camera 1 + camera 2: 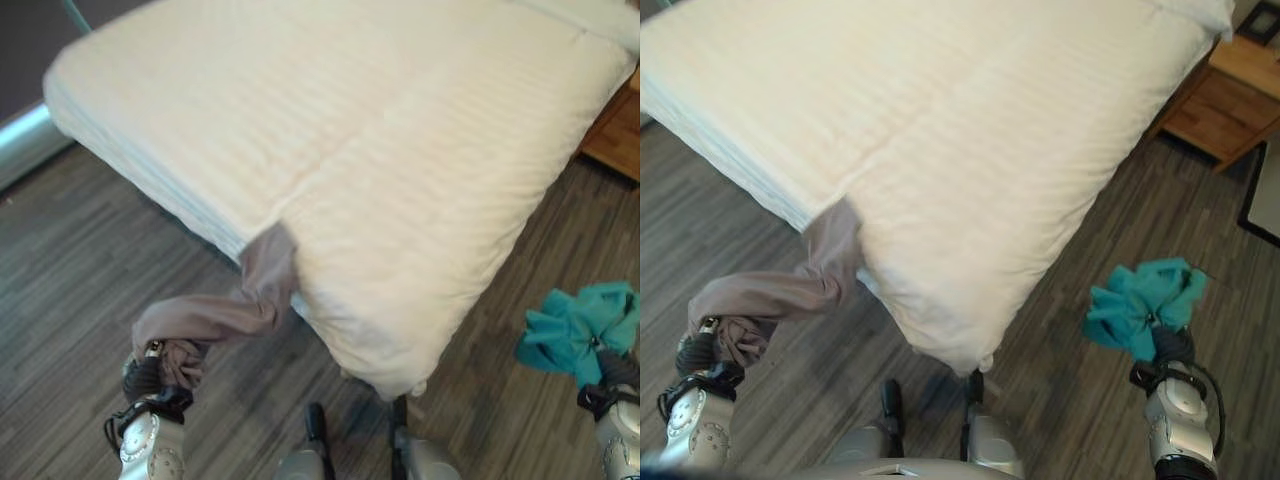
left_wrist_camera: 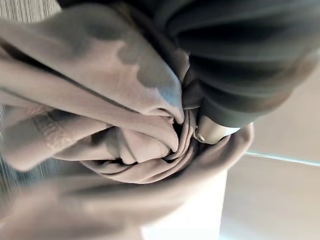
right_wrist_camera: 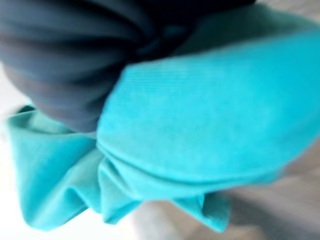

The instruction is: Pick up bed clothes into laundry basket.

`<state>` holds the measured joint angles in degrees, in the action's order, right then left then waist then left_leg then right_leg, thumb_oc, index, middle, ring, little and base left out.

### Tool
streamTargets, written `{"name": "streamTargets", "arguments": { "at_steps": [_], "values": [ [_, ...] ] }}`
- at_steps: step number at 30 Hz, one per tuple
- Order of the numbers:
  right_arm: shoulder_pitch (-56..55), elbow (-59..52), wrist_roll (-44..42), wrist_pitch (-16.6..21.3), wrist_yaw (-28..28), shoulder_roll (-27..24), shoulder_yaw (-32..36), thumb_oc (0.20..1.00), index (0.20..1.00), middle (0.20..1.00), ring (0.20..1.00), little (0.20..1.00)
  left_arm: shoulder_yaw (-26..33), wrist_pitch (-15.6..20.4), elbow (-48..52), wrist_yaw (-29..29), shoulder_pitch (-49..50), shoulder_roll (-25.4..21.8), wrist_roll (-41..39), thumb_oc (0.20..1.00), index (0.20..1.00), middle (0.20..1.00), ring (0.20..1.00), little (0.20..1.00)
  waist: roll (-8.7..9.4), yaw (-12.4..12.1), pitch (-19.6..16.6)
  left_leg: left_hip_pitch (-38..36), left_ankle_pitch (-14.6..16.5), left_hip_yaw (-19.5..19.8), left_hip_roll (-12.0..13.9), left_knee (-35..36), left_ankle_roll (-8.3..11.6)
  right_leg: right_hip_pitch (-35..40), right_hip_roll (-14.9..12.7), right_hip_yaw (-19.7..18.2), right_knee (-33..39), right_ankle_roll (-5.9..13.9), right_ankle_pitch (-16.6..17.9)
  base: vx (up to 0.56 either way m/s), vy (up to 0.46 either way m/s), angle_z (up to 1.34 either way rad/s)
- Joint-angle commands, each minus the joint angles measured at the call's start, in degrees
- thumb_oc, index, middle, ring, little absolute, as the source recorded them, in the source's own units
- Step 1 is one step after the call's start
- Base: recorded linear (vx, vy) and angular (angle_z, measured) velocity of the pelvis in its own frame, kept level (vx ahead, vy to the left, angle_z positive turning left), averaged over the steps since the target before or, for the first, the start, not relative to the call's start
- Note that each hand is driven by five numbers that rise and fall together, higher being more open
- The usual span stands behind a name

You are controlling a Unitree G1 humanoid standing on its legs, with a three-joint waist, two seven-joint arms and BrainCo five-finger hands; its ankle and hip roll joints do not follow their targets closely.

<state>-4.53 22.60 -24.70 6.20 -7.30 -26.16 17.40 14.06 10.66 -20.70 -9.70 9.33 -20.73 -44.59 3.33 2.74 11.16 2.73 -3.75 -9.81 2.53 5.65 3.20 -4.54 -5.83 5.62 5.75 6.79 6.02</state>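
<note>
Left hand (image 2: 220,125) clutches grey-brown cloth (image 1: 215,320); right hand (image 1: 1168,345) clutches teal cloth (image 1: 1140,300); right eye view adds a nightstand (image 1: 1225,100).

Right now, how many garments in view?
2. Grey garment bunched in the left hand, its far end draped on the bed edge. Teal garment bunched in the right hand. More may be hidden.

L hand (image 1: 150,375) clenched, R hand (image 1: 1170,350) clenched

Taupe-grey garment (image 1: 215,315), teal cloth (image 1: 1140,300), cream striped bedcover (image 1: 380,130).
</note>
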Motion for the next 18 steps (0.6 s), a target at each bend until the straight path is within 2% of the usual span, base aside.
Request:
{"name": "streamTargets", "arguments": {
  "at_steps": [1,4,6,10,11,16,17,18],
  "values": [
    [1.56,-7.35,1.33,3.88,-1.16,-2.30,2.28,0.200,0.200,0.200,0.200,0.200,2.30,3.11,6.40,1.16,-3.74,-2.55,3.07,0.200,0.200,0.200,0.200,0.200,-1.64,-0.39,-3.69,-2.92,2.30,0.91,0.32,-0.65,-0.04,2.48,-1.10,1.30,-4.41,1.76,-4.12,0.01,-0.038,0.17],
    [0.44,-15.84,2.93,4.38,-0.24,-0.10,2.27,0.200,0.200,0.200,0.200,0.200,1.79,3.28,12.66,2.05,-2.35,-0.54,2.87,0.200,0.200,0.200,0.200,0.200,-2.20,-0.50,-5.32,-5.26,2.52,1.36,0.40,-0.65,-0.26,4.44,-1.01,1.47,-6.24,1.44,-5.81,0.04,-0.044,0.09],
    [0.99,-19.50,2.95,4.86,0.18,1.37,1.51,0.200,0.200,0.200,0.200,0.200,-0.68,2.72,16.07,3.13,-2.55,0.58,3.50,0.200,0.200,0.200,0.200,0.200,-2.63,-0.28,-5.88,-6.10,2.06,1.41,0.43,-0.65,-0.37,5.15,-1.06,1.61,-7.02,1.08,-5.87,-0.03,-0.032,0.02],
    [0.40,-22.95,2.72,5.19,0.89,3.17,0.50,0.200,0.200,0.200,0.200,0.200,-2.79,1.94,19.53,4.19,-1.43,2.18,3.84,0.200,0.200,0.200,0.200,0.200,-3.16,0.10,-6.97,-7.37,2.23,1.65,0.47,-0.65,-0.44,6.23,-0.90,1.76,-7.77,0.88,-6.75,0.00,-0.006,0.01],
    [-4.10,-25.41,-5.30,8.52,8.07,2.78,-1.82,0.200,0.200,0.200,0.200,0.200,2.92,6.35,21.56,-2.22,3.28,3.55,26.51,0.200,0.200,0.200,0.200,0.200,-1.85,1.92,-6.54,-8.05,3.87,-0.03,2.65,-0.82,-0.02,6.33,0.95,-2.34,-6.10,-0.47,-7.40,0.01,-0.031,-0.01],
    [-4.15,-24.98,-4.48,9.00,7.54,3.06,-1.14,0.200,0.200,0.200,0.200,0.200,2.45,6.91,22.95,-2.66,2.22,3.11,26.04,0.200,0.200,0.200,0.200,0.200,-1.76,2.27,-6.75,-8.32,3.87,-0.12,3.15,-1.03,0.37,6.90,1.20,-2.27,-4.91,-0.67,-7.26,-0.01,-0.041,-0.04],
    [-3.31,-24.86,-4.91,9.49,6.99,2.85,-1.84,0.200,0.200,0.200,0.200,0.200,1.99,7.22,23.34,-3.16,0.07,2.29,25.49,0.200,0.200,0.200,0.200,0.200,-1.05,2.92,-5.99,-7.38,4.31,-0.39,3.77,-5.47,0.79,6.82,1.30,-3.34,-5.44,-1.17,-7.22,-0.08,-0.109,-0.06],
    [-2.84,-25.42,-4.72,9.81,6.86,2.61,-1.93,0.200,0.200,0.200,0.200,0.200,1.92,7.78,23.73,-3.42,-0.94,1.89,25.10,0.200,0.200,0.200,0.200,0.200,-0.63,2.82,-4.73,-5.71,5.28,1.23,4.08,-10.74,1.04,6.58,1.57,-4.52,-6.34,-1.58,-7.62,-0.14,-0.079,-0.20]
  ]
}}
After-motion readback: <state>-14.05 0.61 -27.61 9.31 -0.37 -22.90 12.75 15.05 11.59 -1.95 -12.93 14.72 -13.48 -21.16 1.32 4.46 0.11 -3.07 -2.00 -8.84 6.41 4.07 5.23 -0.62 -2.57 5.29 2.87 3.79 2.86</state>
